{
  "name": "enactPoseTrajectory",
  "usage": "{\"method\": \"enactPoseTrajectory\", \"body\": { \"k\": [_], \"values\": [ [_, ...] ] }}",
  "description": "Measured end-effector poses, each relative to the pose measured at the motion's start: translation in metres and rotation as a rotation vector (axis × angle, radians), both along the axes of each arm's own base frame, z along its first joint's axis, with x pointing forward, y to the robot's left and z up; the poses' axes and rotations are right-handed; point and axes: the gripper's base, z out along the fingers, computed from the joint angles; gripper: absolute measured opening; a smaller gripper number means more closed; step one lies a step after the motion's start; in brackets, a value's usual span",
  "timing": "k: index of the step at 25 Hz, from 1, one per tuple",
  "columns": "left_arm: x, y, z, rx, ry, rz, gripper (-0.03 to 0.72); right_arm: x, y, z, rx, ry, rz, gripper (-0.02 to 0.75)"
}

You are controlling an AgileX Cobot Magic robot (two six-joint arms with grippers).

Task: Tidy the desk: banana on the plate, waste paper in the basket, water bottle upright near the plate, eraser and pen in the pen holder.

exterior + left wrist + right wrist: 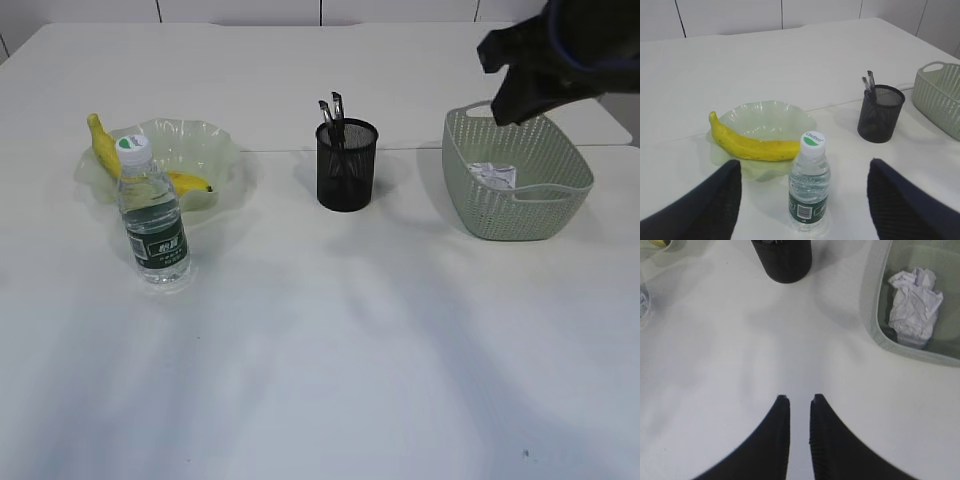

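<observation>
The banana (105,148) lies in the pale green plate (200,135) at the left of the desk (350,340). Just in front of the plate the water bottle (152,215) stands upright. My left gripper (803,161) is open wide on the near side of the bottle (809,185), touching nothing. Two pen tops (333,108) stick out of the black pen holder (346,170). The eraser is hidden. Waste paper (915,307) lies in the basket (530,215). My right gripper (799,399) hangs above bare desk, its jaws a narrow gap apart with nothing between them.
My right arm (560,55) is dark and blurred over the basket's far rim at the top right. A seam runs across the desk behind the pen holder. The white tabletop stretches toward the front edge.
</observation>
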Motion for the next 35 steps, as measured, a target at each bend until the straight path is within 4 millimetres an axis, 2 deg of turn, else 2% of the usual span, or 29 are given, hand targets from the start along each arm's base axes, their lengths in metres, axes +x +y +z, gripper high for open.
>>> {"method": "enactPoseTrajectory", "body": {
  "k": [10,15,18,24,29,35],
  "values": [
    [-0.004,-0.002,0.003,-0.076,0.018,-0.003,0.551,-0.054,-0.039,-0.013,0.012,0.004,-0.105,0.109],
    [-0.018,-0.002,0.014,-0.078,-0.050,-0.005,0.538,-0.086,-0.045,-0.014,0.018,-0.020,-0.116,0.109],
    [-0.032,-0.002,0.025,-0.078,-0.118,-0.008,0.527,-0.104,-0.046,-0.009,0.038,-0.048,-0.127,0.109],
    [-0.057,-0.002,0.040,-0.079,-0.227,-0.012,0.522,-0.126,-0.048,0.010,0.072,-0.133,-0.133,0.110],
    [-0.061,-0.002,0.042,-0.079,-0.242,-0.013,0.522,-0.149,-0.055,0.017,0.057,-0.170,-0.181,0.109],
    [-0.060,-0.001,0.041,-0.078,-0.240,0.001,0.522,-0.187,-0.066,0.022,0.013,-0.222,-0.232,0.110]
  ]
}}
